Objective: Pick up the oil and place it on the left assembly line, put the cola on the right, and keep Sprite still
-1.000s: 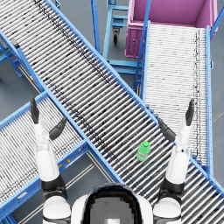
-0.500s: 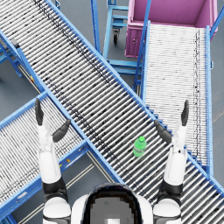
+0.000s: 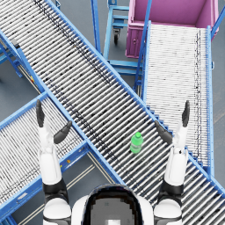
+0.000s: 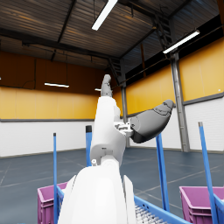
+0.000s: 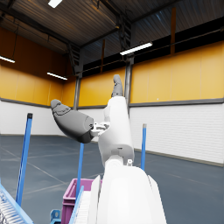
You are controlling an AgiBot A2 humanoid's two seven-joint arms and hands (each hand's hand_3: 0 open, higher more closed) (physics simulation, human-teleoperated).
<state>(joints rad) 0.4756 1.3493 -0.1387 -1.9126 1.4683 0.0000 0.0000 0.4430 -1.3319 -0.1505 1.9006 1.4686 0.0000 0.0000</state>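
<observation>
A green Sprite bottle (image 3: 136, 143) lies on the long diagonal roller conveyor (image 3: 88, 92), between my two raised arms. My left hand (image 3: 47, 127) is up over the left conveyor (image 3: 17, 149), open, holding nothing. My right hand (image 3: 176, 127) is up near the right conveyor (image 3: 176, 83), open and empty, to the right of the bottle. In the left wrist view my left hand (image 4: 131, 118) points upward at the hall ceiling; in the right wrist view my right hand (image 5: 94, 118) does the same. No oil or cola shows in any view.
A purple bin (image 3: 171, 13) stands at the far end of the right conveyor. Blue frame rails (image 3: 94, 22) run along every belt. More purple bins (image 4: 205, 203) show low in the wrist views. Grey floor lies between the lines.
The Sprite bottle has travelled along the diagonal conveyor toward the upper left. Both hands stay raised, nearly unmoved.
</observation>
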